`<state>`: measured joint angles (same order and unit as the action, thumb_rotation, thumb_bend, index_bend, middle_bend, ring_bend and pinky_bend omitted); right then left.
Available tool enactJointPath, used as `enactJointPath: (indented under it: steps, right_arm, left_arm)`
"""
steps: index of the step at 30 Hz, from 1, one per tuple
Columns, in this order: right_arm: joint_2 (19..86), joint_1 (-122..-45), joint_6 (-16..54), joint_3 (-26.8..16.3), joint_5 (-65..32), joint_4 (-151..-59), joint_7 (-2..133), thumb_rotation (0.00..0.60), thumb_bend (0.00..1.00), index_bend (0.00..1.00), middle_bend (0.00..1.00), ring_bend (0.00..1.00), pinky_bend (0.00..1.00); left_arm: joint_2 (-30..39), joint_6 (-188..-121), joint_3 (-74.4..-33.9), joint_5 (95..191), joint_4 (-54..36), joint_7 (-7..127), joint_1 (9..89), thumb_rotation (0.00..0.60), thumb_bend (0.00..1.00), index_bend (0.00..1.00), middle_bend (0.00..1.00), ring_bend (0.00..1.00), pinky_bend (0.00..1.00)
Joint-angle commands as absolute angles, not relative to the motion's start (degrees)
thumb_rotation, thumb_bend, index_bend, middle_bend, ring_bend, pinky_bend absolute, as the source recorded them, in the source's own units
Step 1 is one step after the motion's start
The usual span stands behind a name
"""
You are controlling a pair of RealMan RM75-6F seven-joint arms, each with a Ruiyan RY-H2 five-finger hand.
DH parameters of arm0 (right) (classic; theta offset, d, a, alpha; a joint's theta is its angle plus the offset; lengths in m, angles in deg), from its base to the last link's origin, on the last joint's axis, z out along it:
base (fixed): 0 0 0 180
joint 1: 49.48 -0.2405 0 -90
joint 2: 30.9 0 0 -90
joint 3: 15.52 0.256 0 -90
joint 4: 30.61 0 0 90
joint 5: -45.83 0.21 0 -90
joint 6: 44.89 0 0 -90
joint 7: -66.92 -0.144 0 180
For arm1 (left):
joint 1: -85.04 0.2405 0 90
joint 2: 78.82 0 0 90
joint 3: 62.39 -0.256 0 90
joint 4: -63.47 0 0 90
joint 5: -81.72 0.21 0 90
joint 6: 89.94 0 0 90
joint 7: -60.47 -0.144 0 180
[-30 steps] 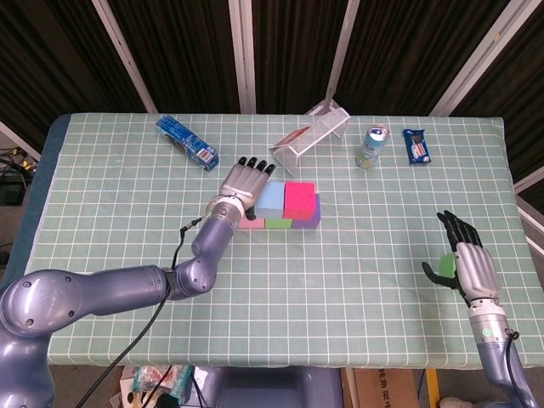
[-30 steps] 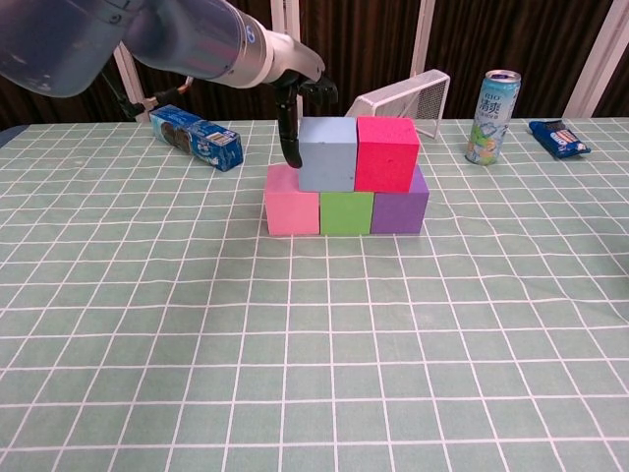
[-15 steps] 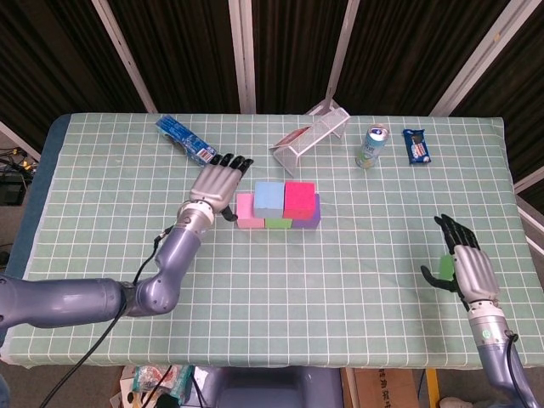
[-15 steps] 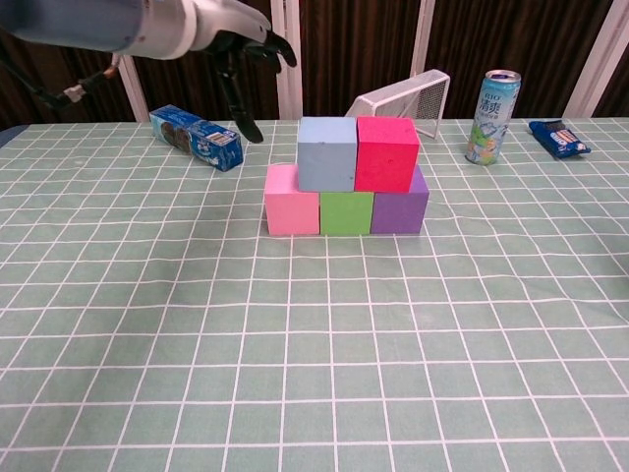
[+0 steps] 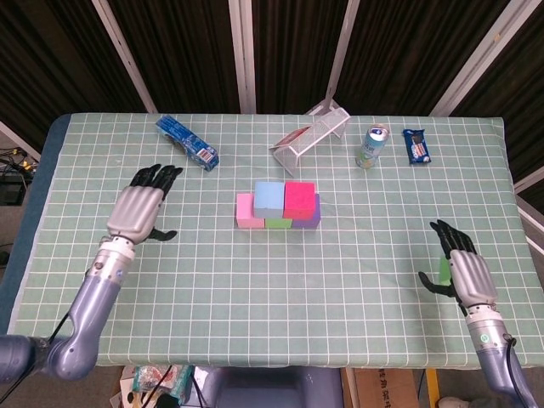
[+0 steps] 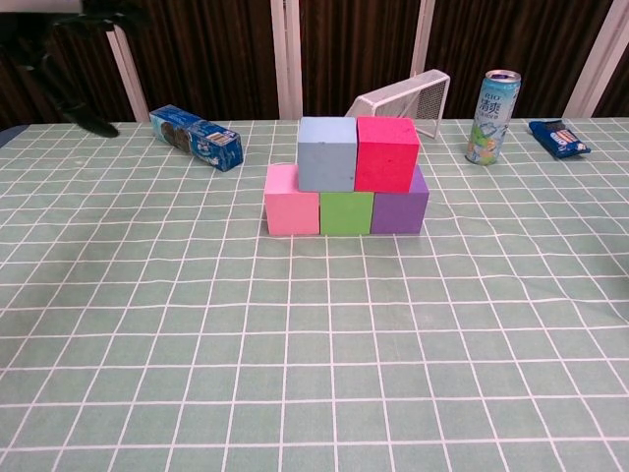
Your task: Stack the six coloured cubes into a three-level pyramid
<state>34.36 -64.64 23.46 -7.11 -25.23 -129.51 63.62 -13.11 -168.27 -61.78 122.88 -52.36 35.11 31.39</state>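
**Five cubes stacked in two levels, sixth in the right robot hand**

Nearest, at the tabletop's front right: right robot hand, back of the palm facing up. A green cube shows at its inner edge, between thumb and fingers; this robot hand holds it, well apart from the stack.

Middle left: left robot hand, holding nothing, fingers stretched out and slightly apart, thumb out to the side. In the chest view only dark fingers show at the top left corner.

Middle of the tabletop, the stack. Bottom row, touching side by side: pink cube on the left, light green cube in the middle, purple cube on the right. Second level: grey-blue cube straddling pink and green, magenta cube straddling green and purple. The two upper cubes touch. Nothing on top of them.

Far side, left to right: blue snack packet, lying flat; white wire rack, tipped over; drink can, upright; small blue wrapper, flat, near the right edge.
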Motion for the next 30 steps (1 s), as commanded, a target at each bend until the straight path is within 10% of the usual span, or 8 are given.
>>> enactJointPath:
  steps: [1,30]
  right_arm:
    - [34.67,-64.62,23.71,-7.36,-25.34,-129.66,64.39,0.600,0.35,0.00,0.00,0.00,0.00]
    - [34.76,-67.58,15.50,-10.07,-11.39,-128.60,78.71,0.600,0.35,0.00,0.00,0.00,0.00]
  left_arm:
    - [-14.99,-171.11,-66.40,129.29,-53.62,40.00,37.65,0.600,0.10,0.00,0.07,0.01,0.06]
    - [-15.96,-182.15,-67.51,152.47,-53.46,45.50,54.08,0.600,0.10,0.00,0.04,0.01,0.06]
